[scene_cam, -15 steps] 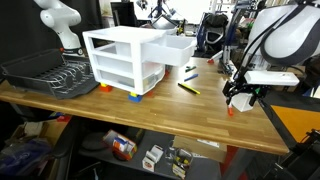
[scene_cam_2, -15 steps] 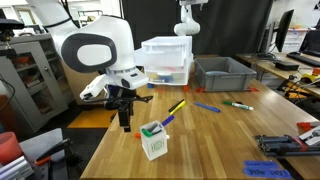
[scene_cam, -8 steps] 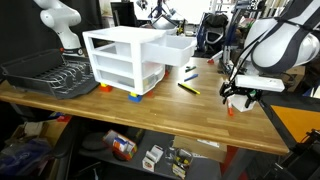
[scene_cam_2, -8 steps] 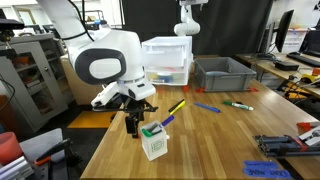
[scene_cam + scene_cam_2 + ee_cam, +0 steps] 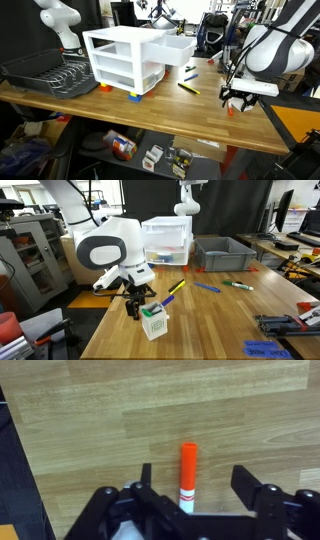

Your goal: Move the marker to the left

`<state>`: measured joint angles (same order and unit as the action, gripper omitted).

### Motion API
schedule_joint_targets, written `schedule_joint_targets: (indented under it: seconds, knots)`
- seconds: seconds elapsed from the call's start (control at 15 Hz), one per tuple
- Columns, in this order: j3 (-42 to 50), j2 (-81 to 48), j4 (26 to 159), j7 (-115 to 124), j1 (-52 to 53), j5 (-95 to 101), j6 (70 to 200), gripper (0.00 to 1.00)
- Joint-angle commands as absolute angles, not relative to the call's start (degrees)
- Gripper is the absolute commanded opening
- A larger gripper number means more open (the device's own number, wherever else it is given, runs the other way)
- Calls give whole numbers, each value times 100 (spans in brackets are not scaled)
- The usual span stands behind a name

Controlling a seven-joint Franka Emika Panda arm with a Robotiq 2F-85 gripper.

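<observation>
The short, slim orange-red plastic marker point(image 5: 188, 465) with a whitish band near its lower end lies flat on the pale wooden worktop point(image 5: 80, 410), just below the centre of the wrist view, its length running up and down the frame; the black two-fingered end effector point(image 5: 193, 475) rises from the bottom edge with its jaws spread wide, one on either side of the marker, holding nothing and touching nothing; the marker sits nearer the finger on the frame's left than the one on the right; in both exterior views the end effector hangs low over the worktop. The marker looks light and rigid, so it should lift with little force; its smooth round barrel will probably roll if nudged on one side first, and may slip in a loose pinch; the soundest hold seems to be across the barrel near mid-length, about where orange meets the whitish band, with the jaws closing evenly from both sides.
</observation>
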<state>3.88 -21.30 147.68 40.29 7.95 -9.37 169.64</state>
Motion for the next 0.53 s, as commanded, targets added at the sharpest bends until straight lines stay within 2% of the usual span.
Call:
schedule_joint_targets:
  seconds: [0.0,0.13,0.27,0.33,0.47]
  knots:
    - [455,-2329,14738,4012,874,-1152,17221,56]
    - [447,-2420,14731,3994,866,-1217,17307,58]
    - [476,-2494,14716,3994,901,-1262,17359,46]
    - [492,-2501,14709,3993,925,-1267,17384,25]
    - [530,-2506,14694,3996,979,-1258,17427,20]
